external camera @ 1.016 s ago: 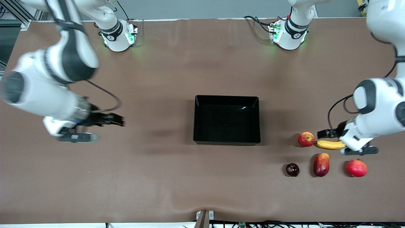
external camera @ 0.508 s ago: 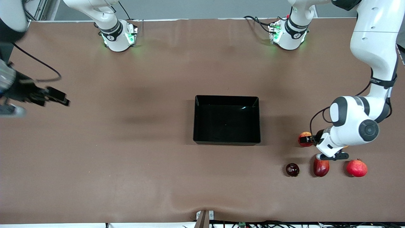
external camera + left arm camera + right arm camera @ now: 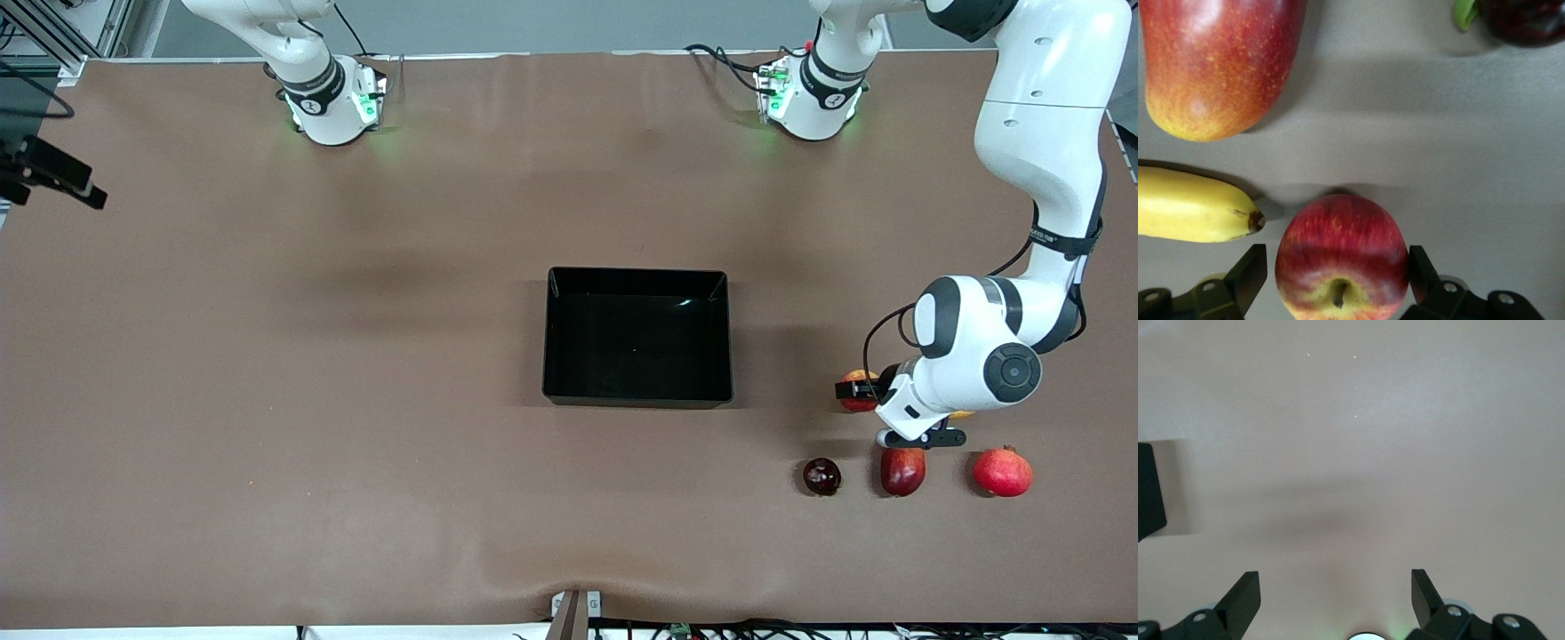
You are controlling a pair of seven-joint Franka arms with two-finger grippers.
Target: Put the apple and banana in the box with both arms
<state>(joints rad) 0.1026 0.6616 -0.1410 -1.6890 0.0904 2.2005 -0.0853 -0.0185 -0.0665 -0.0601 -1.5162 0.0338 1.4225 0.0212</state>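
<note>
Fingers [image 3: 1250,270] of the left gripper [image 3: 855,389] stand on either side of the apple [image 3: 1338,253]. They are spread wide, with a thin gap on one flank and barely any on the other. Nothing is clamped yet, and the apple sits on the table [image 3: 356,444].

For directions, take the box [image 3: 547,338] as the centre of a clock, with twelve toward the arm bases. The apple then lies at about four o'clock, well apart from the box. From the apple, the banana [image 3: 1191,205] lies just beside it at three o'clock, its dark tip close to the skin but not touching. The mango [image 3: 1218,60] is near five, the small dark fruit [image 3: 821,476] near seven, and the pomegranate [image 3: 1002,472] out past the mango at four. The box holds nothing.

The right gripper [image 3: 1335,593] waits out at ten o'clock, over the table's edge at the right arm's end, fingers wide apart and empty.

By my reading, the step in hand is grasping the apple, and neither fruit has been delivered. The next move calls for pinching the fingers onto the apple's widest part without nudging the banana. After that comes a straight lift and a carry toward ten o'clock to release over the box. The banana would then fall to the left arm too, as the right arm has the whole table to cross.
</note>
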